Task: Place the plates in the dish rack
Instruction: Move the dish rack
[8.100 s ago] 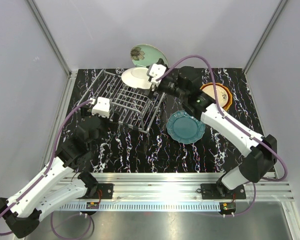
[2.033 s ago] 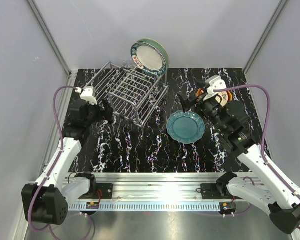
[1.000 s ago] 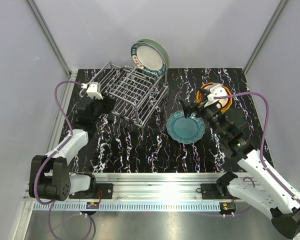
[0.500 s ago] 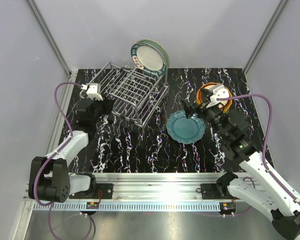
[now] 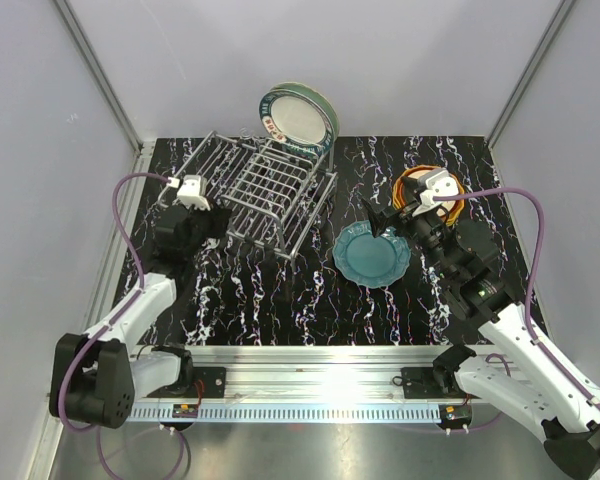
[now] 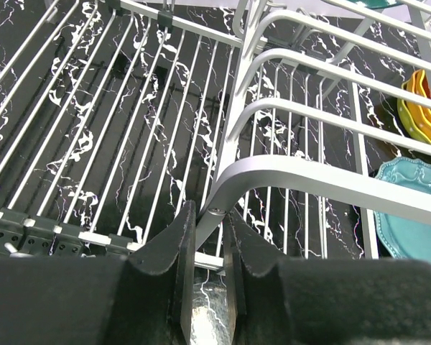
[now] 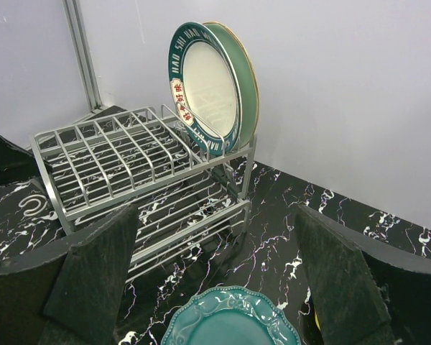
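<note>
The silver wire dish rack (image 5: 265, 190) stands at the back left of the table. A cream-centred plate (image 5: 295, 115) with a green rim stands upright in its far end, and a mint green plate (image 7: 248, 72) is right behind it. My left gripper (image 5: 212, 222) is shut on a bar of the rack's raised frame (image 6: 287, 172), which runs between its fingers (image 6: 174, 241). A dark teal plate (image 5: 372, 254) lies flat on the table. My right gripper (image 5: 385, 215) hangs open over that plate's far edge, holding nothing. Orange and yellow plates (image 5: 450, 195) are stacked at the right, partly hidden by the right wrist.
The table is black marble with white veins (image 5: 270, 300). Grey walls close it in at the back and both sides. A metal rail (image 5: 310, 365) with both arm bases runs along the near edge. The teal plate (image 6: 416, 208) and orange stack (image 6: 420, 108) show beyond the rack bars.
My left gripper's jaws have closed on the rack's frame bar and moved lower and farther back; the rack has shifted slightly with them. The right arm has moved rightward, away from the rack.
</note>
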Controlling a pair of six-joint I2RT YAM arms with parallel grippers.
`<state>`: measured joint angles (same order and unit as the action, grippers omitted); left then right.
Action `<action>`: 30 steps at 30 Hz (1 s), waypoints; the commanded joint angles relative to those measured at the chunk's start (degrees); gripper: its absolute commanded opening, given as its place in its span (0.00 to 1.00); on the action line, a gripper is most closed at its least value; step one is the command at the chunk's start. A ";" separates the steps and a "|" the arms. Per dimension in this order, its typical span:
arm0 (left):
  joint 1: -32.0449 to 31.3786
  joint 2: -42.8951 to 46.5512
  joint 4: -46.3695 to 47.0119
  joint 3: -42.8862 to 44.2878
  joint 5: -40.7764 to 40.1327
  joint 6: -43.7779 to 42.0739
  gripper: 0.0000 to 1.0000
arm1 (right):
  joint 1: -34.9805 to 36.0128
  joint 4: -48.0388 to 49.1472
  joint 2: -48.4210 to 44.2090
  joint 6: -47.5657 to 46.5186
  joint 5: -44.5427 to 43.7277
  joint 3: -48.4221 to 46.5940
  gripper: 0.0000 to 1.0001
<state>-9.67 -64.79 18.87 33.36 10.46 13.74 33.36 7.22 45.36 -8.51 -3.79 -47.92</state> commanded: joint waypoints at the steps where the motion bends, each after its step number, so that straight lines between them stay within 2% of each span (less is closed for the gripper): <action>1: -0.79 2.57 -0.23 0.30 -0.70 0.85 0.07 | -0.05 1.21 -0.54 0.52 -0.25 -0.07 0.96; 15: -1.58 9.16 -7.35 -1.99 -5.53 1.11 0.04 | -0.05 1.74 -0.10 0.95 0.28 0.11 0.96; 30: -2.98 13.38 -14.12 -3.04 -6.15 1.21 0.06 | -0.05 2.62 0.95 1.31 0.89 0.37 0.96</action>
<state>-12.16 -52.16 5.52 30.70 5.67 13.34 33.36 7.44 46.15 -7.84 -3.44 -47.55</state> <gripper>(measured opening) 0.186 0.962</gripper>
